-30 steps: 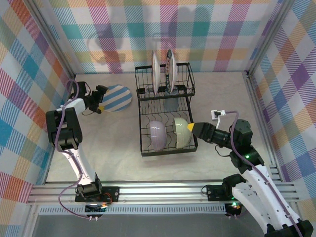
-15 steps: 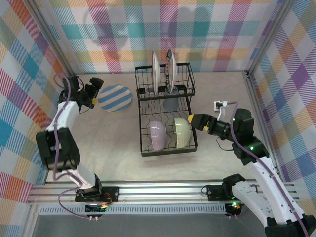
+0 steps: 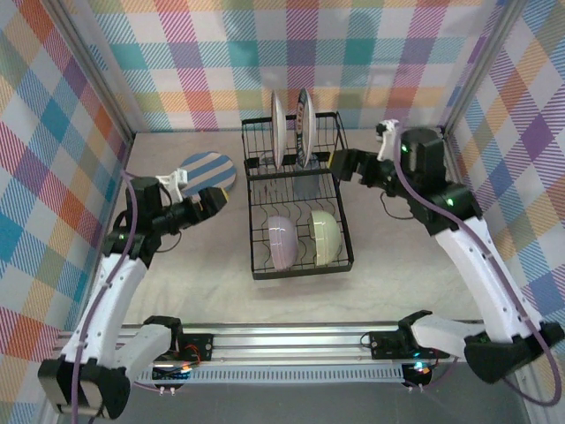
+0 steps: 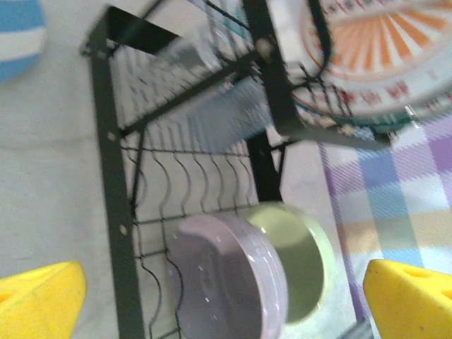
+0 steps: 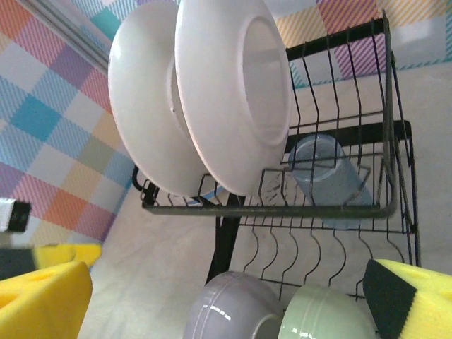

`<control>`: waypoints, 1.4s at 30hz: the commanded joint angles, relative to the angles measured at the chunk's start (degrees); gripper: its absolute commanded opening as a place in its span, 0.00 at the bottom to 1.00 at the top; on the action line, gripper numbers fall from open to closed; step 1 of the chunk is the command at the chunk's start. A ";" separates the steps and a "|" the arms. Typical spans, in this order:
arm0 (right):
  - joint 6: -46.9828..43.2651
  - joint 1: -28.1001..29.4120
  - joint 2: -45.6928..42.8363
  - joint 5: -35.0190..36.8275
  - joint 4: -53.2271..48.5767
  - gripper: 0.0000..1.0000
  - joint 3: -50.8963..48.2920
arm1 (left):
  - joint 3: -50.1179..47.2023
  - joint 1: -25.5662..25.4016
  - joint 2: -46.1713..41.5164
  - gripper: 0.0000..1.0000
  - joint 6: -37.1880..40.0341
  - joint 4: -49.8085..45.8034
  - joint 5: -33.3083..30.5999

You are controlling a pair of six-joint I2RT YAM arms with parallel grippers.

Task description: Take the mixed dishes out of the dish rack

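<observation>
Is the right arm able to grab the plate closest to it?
Probably yes. The right gripper is open next to the rack, and that plate sticks up well above the wires with nothing in front of it.

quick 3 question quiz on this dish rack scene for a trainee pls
1. True or false: the striped plate lies flat on the table, outside the dish rack.
2. The lavender bowl and pale green bowl stand in the rack's: A upper level, B lower level, C neither.
3. Fill in: the glass tumbler rests in the rack's ___ level.
Key: 1 true; 2 B; 3 lower.
</observation>
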 commanded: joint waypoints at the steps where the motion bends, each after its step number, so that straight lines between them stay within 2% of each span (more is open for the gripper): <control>1: -3.56 3.16 5.65 7.20 -5.54 1.00 8.37 | -3.51 -1.14 -2.95 1.00 2.95 1.66 5.04; 5: -5.13 7.79 13.33 13.19 -10.59 1.00 19.69 | -6.05 -1.42 -5.32 1.00 4.79 0.50 6.77; 10: -7.95 12.03 21.86 19.93 -14.78 0.99 30.88 | -7.76 -3.24 -6.30 1.00 2.47 1.91 7.33; 19: -10.09 15.66 32.82 35.93 -21.99 0.89 45.48 | -7.46 -4.89 -8.31 1.00 4.96 -1.08 4.08; 34: -8.75 17.17 39.64 43.06 -20.18 0.62 49.31 | -7.53 -7.70 -8.72 1.00 5.33 -1.63 3.39; 42: -7.64 18.40 41.35 49.95 -18.44 0.53 49.32 | -7.53 -7.86 -8.15 1.00 5.67 -1.96 3.26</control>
